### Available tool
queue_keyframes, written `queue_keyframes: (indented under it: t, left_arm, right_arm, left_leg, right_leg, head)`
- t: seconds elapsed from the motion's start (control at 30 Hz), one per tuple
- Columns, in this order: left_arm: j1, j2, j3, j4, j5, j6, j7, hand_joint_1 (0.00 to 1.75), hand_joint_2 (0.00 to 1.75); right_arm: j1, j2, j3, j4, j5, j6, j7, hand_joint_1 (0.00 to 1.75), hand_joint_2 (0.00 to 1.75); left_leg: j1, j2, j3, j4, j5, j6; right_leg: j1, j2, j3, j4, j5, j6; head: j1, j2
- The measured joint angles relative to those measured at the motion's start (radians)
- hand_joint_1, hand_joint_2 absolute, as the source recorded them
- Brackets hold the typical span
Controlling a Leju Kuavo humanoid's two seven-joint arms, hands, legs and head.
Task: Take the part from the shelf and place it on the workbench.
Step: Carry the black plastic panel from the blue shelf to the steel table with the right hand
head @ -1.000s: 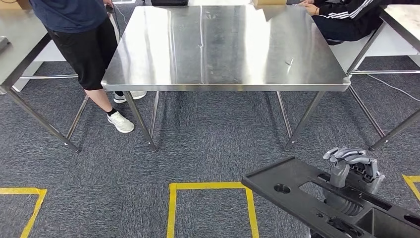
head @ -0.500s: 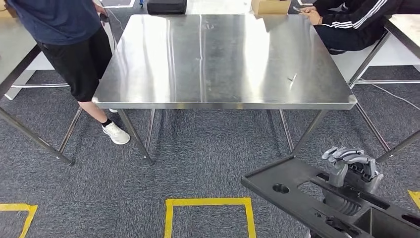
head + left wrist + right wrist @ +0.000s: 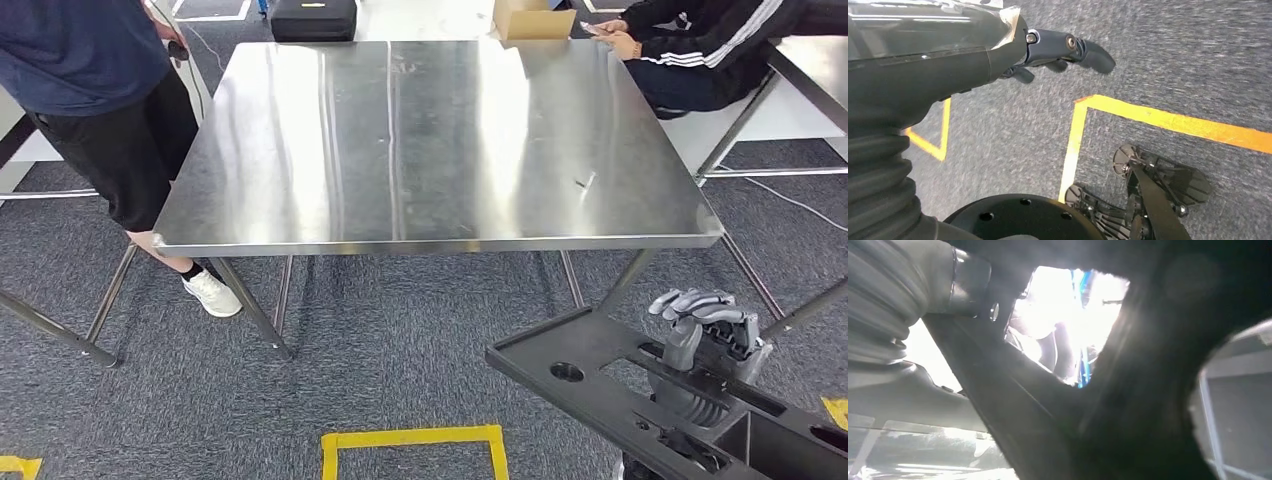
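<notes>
Workshop, steel workbench [image 3: 430, 140], grey carpet [image 3: 400, 340], yellow floor tape [image 3: 410, 437]

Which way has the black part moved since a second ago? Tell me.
Yes: the black part, held by the right hand, has come closer to the workbench; the gap before its near edge has shrunk.

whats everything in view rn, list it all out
workbench: one, bare steel, straight ahead
black part: one, low right, gripped by the right hand
cardboard box: one, brown, beyond the workbench's far edge
black case: one, beyond the far edge, left of the box
yellow floor tape: lines on grey carpet
person: standing left of the workbench
second person: seated at the far right
right hand: grey, gripping the part
left hand: dark fingers over the carpet, holding nothing
</notes>
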Motion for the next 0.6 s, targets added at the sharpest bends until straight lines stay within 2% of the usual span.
queue_keyframes:
  t: [0.07,0.1,0.13,0.17,0.2,0.23,0.27,0.3,0.33,0.37,0.4,0.43,0.47,0.5,0.57,0.6]
  left_arm:
    - [-0.001,-0.002,0.0,-0.001,0.0,0.0,0.001,0.0,1.75]
    - [-0.002,-0.003,0.0,-0.001,0.0,0.0,0.001,0.0,1.75]
    - [-0.003,-0.003,0.0,-0.001,0.0,0.0,0.001,0.0,1.75]
    - [-0.003,-0.004,0.0,-0.001,0.0,0.0,0.001,0.0,1.75]
    - [-0.003,-0.004,0.0,-0.002,0.0,0.0,0.001,0.0,1.75]
    - [-0.003,-0.004,0.0,-0.002,0.0,0.0,0.001,0.0,1.75]
    - [-0.003,-0.004,0.0,-0.002,0.0,0.0,0.001,0.0,1.75]
    - [-0.002,-0.004,0.0,-0.002,0.0,0.0,0.001,0.0,1.75]
    - [-0.001,-0.004,0.0,-0.002,0.0,0.0,0.001,0.0,1.75]
    - [-0.001,-0.004,0.0,-0.002,0.0,0.0,0.001,0.0,1.75]
    - [0.0,-0.005,0.0,-0.002,0.0,-0.001,0.001,0.0,1.75]
    - [0.0,-0.005,0.0,-0.002,0.0,-0.001,0.0,0.0,1.75]
    - [0.001,-0.006,0.0,-0.002,0.0,-0.002,-0.001,0.0,1.75]
    - [0.0,-0.006,0.0,-0.002,0.001,-0.002,-0.002,0.0,1.75]
    - [-0.003,-0.007,0.0,-0.002,0.002,-0.002,-0.005,0.0,1.75]
    - [-0.006,-0.008,0.0,-0.002,0.003,-0.002,-0.007,0.0,1.75]
  right_arm:
    - [-0.001,0.0,0.0,0.0,0.0,0.001,0.0,1.75,1.75]
    - [-0.003,0.0,0.0,0.0,0.0,0.001,0.0,1.75,1.75]
    - [-0.004,0.0,0.0,0.001,0.0,0.001,0.0,1.75,1.75]
    - [-0.004,0.0,0.001,0.001,0.0,0.001,0.0,1.75,1.75]
    - [-0.004,-0.001,0.001,0.002,0.0,0.001,0.0,1.75,1.75]
    - [-0.003,-0.001,0.0,0.002,0.0,0.001,0.0,1.75,1.75]
    - [-0.003,-0.001,0.0,0.003,0.0,0.001,0.0,1.75,1.75]
    - [-0.002,-0.001,0.0,0.003,0.0,0.001,0.0,1.75,1.75]
    - [-0.001,-0.001,0.0,0.004,0.001,0.002,0.0,1.75,1.75]
    - [0.0,-0.001,0.0,0.004,0.001,0.002,0.0,1.75,1.75]
    - [0.002,-0.001,0.0,0.005,0.002,0.003,0.0,1.75,1.75]
    - [0.003,-0.001,0.001,0.005,0.003,0.004,0.0,1.75,1.75]
    - [0.004,-0.001,0.001,0.005,0.004,0.005,0.001,1.75,1.75]
    - [0.005,-0.001,0.001,0.005,0.005,0.006,0.001,1.75,1.75]
    - [0.005,0.0,0.001,0.004,0.007,0.009,0.001,1.75,1.75]
    - [0.005,0.001,0.001,0.004,0.007,0.01,0.001,1.75,1.75]
  left_leg:
    - [-0.001,-0.003,0.03,-0.009,0.002,0.016]
    - [-0.002,-0.005,0.046,-0.013,-0.001,0.026]
    - [-0.002,-0.007,0.062,-0.017,-0.007,0.034]
    - [-0.002,-0.009,0.074,-0.021,-0.015,0.04]
    - [-0.002,-0.012,0.085,-0.025,-0.025,0.044]
    - [-0.003,-0.016,0.097,-0.027,-0.035,0.046]
    - [-0.004,-0.019,0.111,-0.029,-0.046,0.047]
    - [-0.004,-0.023,0.127,-0.03,-0.059,0.047]
    - [-0.005,-0.026,0.144,-0.031,-0.072,0.046]
    - [-0.006,-0.028,0.158,-0.031,-0.085,0.045]
    - [-0.008,-0.03,0.174,-0.031,-0.1,0.042]
    - [-0.009,-0.031,0.185,-0.032,-0.112,0.037]
    - [-0.01,-0.031,0.197,-0.035,-0.124,0.031]
    - [-0.011,-0.03,0.21,-0.033,-0.129,0.026]
    - [-0.011,-0.026,0.217,-0.007,-0.122,0.015]
    - [-0.01,-0.023,0.204,0.03,-0.115,0.011]
  right_leg:
    - [0.001,0.0,0.01,0.022,0.01,0.018]
    - [0.001,0.0,-0.009,0.062,0.02,0.021]
    - [-0.001,0.0,-0.043,0.119,0.024,0.021]
    - [-0.002,-0.001,-0.09,0.185,0.017,0.017]
    - [-0.001,0.0,-0.14,0.241,-0.006,0.01]
    - [0.0,0.0,-0.182,0.274,-0.04,0.004]
    - [0.001,0.0,-0.211,0.281,-0.074,0.002]
    - [0.002,0.0,-0.226,0.259,-0.094,0.004]
    - [0.002,-0.001,-0.23,0.213,-0.088,0.012]
    - [0.002,-0.001,-0.227,0.153,-0.052,0.023]
    - [0.003,-0.001,-0.219,0.094,0.007,0.033]
    - [0.006,-0.003,-0.209,0.052,0.064,0.036]
    - [0.011,-0.004,-0.197,0.026,0.108,0.031]
    - [0.014,-0.003,-0.187,0.017,0.131,0.02]
    - [0.01,0.0,-0.156,0.008,0.131,-0.008]
    - [0.005,0.001,-0.143,0.004,0.126,-0.019]
  head:
    - [0.001,0.0]
    - [0.001,0.0]
    - [0.002,0.0]
    - [0.003,0.0]
    - [0.004,0.0]
    - [0.005,0.0]
    - [0.005,0.0]
    - [0.005,0.0]
    - [0.006,0.0]
    - [0.006,0.0]
    - [0.005,0.0]
    - [0.005,0.0]
    - [0.005,0.0]
    - [0.004,0.0]
    - [0.004,0.0]
    - [0.003,0.0]
